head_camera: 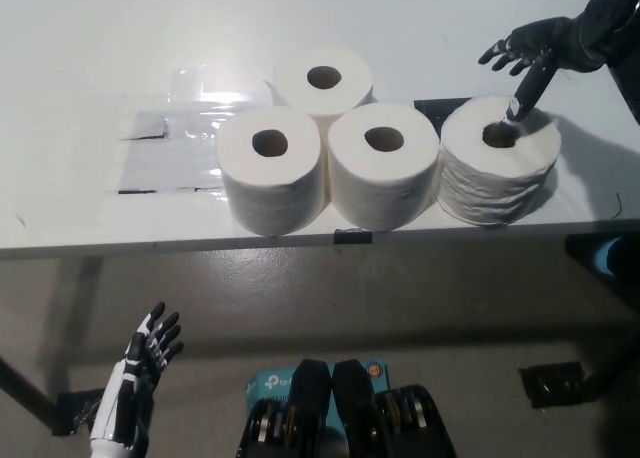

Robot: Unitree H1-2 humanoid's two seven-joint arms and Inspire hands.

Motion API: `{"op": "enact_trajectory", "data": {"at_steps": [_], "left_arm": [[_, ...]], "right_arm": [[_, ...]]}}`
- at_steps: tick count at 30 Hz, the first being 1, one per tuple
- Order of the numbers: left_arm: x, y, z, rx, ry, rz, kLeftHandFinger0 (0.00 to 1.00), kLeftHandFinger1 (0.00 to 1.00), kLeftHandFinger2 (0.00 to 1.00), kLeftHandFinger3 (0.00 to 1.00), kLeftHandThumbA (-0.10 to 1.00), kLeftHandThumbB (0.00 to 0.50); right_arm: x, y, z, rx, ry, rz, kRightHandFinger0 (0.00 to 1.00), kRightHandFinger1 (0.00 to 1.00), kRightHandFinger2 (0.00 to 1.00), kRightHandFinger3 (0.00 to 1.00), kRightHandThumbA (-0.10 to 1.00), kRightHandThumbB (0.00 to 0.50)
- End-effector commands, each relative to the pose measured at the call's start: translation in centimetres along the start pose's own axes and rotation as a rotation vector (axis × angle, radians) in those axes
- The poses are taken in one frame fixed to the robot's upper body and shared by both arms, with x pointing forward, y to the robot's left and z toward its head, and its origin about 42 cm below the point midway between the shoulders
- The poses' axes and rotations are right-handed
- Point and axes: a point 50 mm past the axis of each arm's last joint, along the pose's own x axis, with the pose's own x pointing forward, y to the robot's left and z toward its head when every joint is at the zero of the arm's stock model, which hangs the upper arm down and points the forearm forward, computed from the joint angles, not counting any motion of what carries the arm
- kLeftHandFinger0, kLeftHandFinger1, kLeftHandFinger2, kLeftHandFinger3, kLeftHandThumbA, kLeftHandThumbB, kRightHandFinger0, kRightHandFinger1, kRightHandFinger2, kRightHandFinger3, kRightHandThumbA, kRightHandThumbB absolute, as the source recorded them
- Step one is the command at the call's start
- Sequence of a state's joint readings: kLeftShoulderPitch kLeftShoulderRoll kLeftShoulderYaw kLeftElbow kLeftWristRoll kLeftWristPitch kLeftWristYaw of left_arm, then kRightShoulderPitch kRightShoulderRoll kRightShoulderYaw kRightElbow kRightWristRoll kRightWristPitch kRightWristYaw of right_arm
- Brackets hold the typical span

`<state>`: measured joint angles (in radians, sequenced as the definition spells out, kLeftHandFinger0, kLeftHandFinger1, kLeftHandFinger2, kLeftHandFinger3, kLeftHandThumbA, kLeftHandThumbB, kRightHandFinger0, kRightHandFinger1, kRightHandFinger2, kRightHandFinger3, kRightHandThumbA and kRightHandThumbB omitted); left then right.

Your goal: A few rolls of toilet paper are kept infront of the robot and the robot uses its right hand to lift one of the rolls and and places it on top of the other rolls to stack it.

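Now the black right hand [528,53] is hovering over the rightmost roll [499,158] on the white table [90,38], fingers spread, grasping nothing, one finger pointing down at its core hole. Three other rolls [325,148] are sitting clustered just left. White left hand [140,373] is resting low, released.

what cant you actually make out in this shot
- Head view: the right hand hovers over the rightmost roll; the arm is cut off by the right edge.
- The back roll is partly hidden by the two front rolls.
- The left hand rests low, its forearm cut by the bottom edge.
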<state>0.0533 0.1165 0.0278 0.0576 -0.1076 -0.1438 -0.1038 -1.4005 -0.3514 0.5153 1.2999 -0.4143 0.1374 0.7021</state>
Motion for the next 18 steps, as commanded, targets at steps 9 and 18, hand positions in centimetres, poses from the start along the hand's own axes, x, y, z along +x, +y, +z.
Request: {"op": "enact_trajectory", "data": {"at_steps": [9,18], "left_arm": [[0.0,-0.3,1.1,-0.003,-0.071,-0.030,1.00,1.00,1.00,1.00,1.00,0.110],[0.0,-0.3,1.1,0.002,-0.070,-0.031,1.00,1.00,1.00,1.00,1.00,0.115]], "right_arm": [[-0.2,-0.8,1.3,-0.092,-0.045,-0.102,1.00,1.00,1.00,1.00,1.00,0.338],[0.7,0.4,0.8,-0.149,-0.025,-0.090,1.00,1.00,1.00,1.00,0.96,0.311]]}}
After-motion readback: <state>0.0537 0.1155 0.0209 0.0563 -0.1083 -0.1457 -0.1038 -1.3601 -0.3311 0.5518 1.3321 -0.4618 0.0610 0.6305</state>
